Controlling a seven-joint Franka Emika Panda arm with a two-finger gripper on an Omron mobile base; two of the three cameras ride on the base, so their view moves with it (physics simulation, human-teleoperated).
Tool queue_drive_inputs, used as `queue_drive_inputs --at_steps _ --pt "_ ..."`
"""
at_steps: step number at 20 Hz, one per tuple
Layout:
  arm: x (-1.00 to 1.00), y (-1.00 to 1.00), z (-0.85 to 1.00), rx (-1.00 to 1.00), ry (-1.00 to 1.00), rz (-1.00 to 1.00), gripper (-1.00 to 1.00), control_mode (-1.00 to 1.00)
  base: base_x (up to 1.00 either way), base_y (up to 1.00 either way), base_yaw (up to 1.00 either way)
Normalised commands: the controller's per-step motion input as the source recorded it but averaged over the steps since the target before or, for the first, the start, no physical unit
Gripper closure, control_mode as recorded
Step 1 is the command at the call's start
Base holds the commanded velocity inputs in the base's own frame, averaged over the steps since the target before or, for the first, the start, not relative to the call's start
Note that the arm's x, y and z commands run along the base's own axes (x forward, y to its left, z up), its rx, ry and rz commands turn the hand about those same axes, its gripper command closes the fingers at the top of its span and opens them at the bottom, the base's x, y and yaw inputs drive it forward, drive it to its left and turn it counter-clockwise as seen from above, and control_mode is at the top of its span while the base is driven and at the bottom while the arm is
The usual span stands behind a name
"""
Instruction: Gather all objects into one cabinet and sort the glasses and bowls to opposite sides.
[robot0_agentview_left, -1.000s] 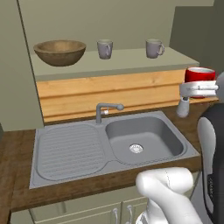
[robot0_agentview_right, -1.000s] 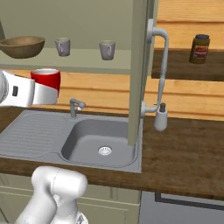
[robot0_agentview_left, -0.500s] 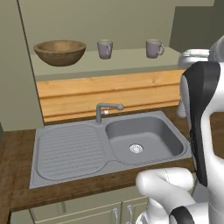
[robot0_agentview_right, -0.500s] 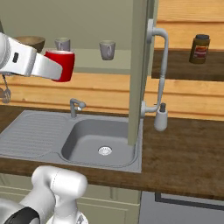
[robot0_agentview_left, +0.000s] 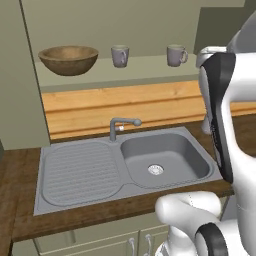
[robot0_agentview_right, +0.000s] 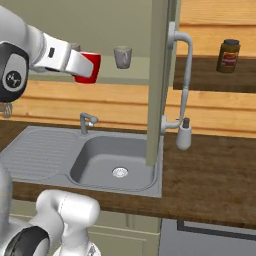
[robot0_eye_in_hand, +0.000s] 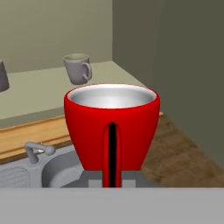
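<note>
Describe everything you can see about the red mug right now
The red mug is glossy red outside with a pale grey, metallic-looking inside, and looks empty. It tapers toward its base and has a loop handle facing the hand camera. It stands upright in the air, held at the handle by the shut gripper, above the sink and in front of the pale shelf. A grey mug stands on that shelf beyond it, not touching.

2 base views flank the arm, sharing the grey steel sink (robot0_agentview_left: 125, 162) (robot0_agentview_right: 95, 157); hand view sits close above it.
</note>
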Motion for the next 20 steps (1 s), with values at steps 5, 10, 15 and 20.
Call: queue_drive_inputs --at_steps 5,10,15,20 --pt "0.29 -0.41 -0.18 0.0 -0.04 0.0 1.0 -1.0 0.0 0.0 0.0" --pt "0.31 -0.29 -0.13 0.0 0.0 0.0 1.0 -1.0 0.0 0.0 0.0" --pt "0.51 -0.06 -0.03 0.0 0.0 0.01 1.0 -1.0 0.0 0.0 0.0" --pt "0.68 0.0 0.0 0.0 0.0 0.01 1.0 -1.0 0.0 0.0 0.0"
